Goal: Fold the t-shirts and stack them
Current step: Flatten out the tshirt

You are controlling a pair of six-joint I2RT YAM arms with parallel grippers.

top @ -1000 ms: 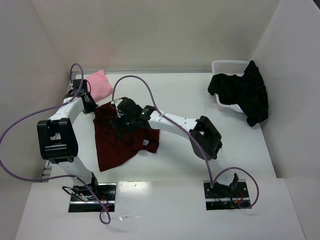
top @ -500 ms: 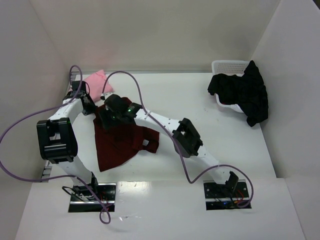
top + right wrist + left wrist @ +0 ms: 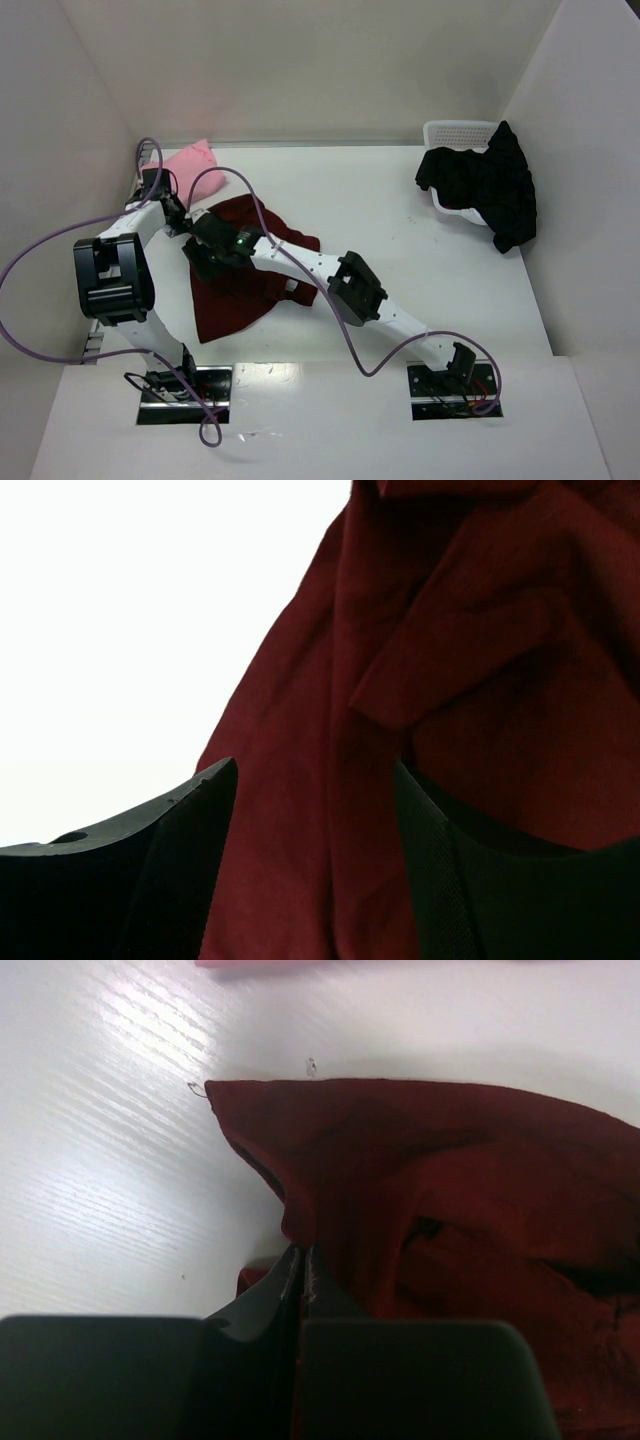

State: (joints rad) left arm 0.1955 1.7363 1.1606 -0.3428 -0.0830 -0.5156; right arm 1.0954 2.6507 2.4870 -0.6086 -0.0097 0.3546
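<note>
The dark maroon t-shirt [image 3: 245, 285] lies crumpled on the white table at centre left. My left gripper [image 3: 181, 222] sits at the shirt's upper left corner, shut on a thin edge of the maroon cloth [image 3: 450, 1180], with the jaws [image 3: 303, 1256] pressed together. My right gripper [image 3: 203, 262] reaches across to the shirt's left side. Its fingers [image 3: 195, 805] stand apart, open, with a fold of maroon cloth [image 3: 330, 740] lying between them. The pink t-shirt [image 3: 196, 166] lies bunched at the back left. Over the basket hangs the black t-shirt [image 3: 487, 185].
A white mesh basket [image 3: 456, 132] stands at the back right, against the right wall. White walls enclose the table on three sides. Purple cables loop over both arms. The right arm's elbow [image 3: 352, 287] hangs over the table's middle.
My right arm has swung left across the maroon shirt to its left edge, its jaws narrowing slightly. The shirt's upper part has come into fuller view. The left gripper stays put.
</note>
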